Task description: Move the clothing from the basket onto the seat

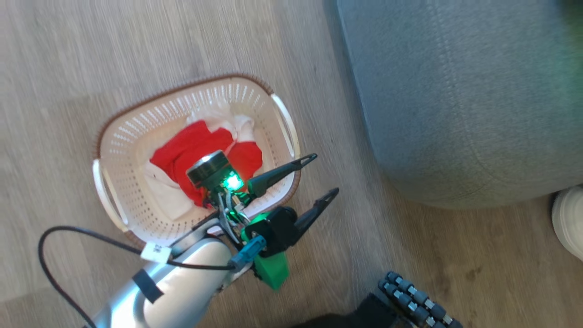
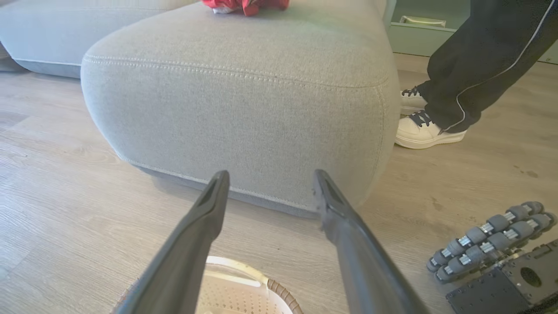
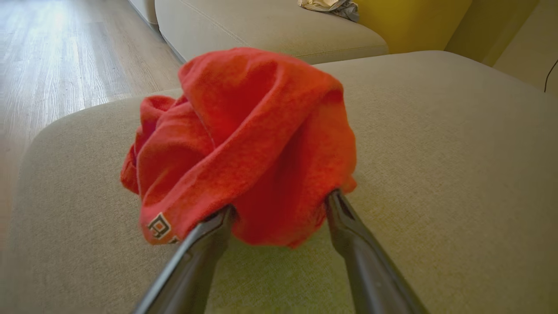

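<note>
The cream basket stands on the floor with red-and-white clothing bunched inside. My left gripper hangs open over the basket's right rim, empty, fingers pointing at the grey seat. In the left wrist view that gripper faces the seat's rounded corner, the basket rim below it, a red garment on top of the seat. In the right wrist view a plain red garment with a small label lies bunched on the seat. My right gripper is open, its tips touching the fabric on both sides.
A person in dark trousers and white shoes stands right of the seat; one shoe shows in the head view. My base's roller wheels sit near the seat's corner. A pale cloth lies on the farther cushion.
</note>
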Robot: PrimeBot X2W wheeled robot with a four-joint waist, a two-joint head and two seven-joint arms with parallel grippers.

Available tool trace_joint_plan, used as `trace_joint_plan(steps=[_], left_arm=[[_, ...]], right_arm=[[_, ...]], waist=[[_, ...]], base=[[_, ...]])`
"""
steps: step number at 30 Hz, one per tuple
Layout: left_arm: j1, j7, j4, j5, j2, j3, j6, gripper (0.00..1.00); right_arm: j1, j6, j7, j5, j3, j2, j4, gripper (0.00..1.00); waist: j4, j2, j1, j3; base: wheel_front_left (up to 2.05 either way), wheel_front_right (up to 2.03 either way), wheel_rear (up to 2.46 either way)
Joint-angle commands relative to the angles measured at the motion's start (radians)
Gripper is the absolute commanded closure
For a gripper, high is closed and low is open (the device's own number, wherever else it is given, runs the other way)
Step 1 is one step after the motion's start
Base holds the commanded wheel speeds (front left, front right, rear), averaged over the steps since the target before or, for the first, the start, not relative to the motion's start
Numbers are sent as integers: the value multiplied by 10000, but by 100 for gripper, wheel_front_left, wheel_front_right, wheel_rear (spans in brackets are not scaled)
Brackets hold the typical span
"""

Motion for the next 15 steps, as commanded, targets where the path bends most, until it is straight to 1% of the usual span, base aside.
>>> trace_joint_plan(steps=[1,5,9,15], left_arm=[[156,-49,-267,-60,-87,214,49,0],[344,-49,-206,-120,-367,242,89,0],[597,-49,-157,-201,-623,379,160,0],[1036,-49,-133,-231,-926,585,197,0]], right_arm=[[126,-2,-65,-67,190,-337,-272,0],[573,-2,-65,-49,723,-421,-386,0],[1073,-2,-65,370,1292,-456,-619,0],[1877,-2,-65,1228,2093,-591,-1539,0]], waist=[[-19,0,0,-372],[-11,0,0,-976],[-11,0,0,-1585],[63,0,0,-2431]], base=[[0,0,0],[0,0,0],[0,0,0],[0,0,0]])
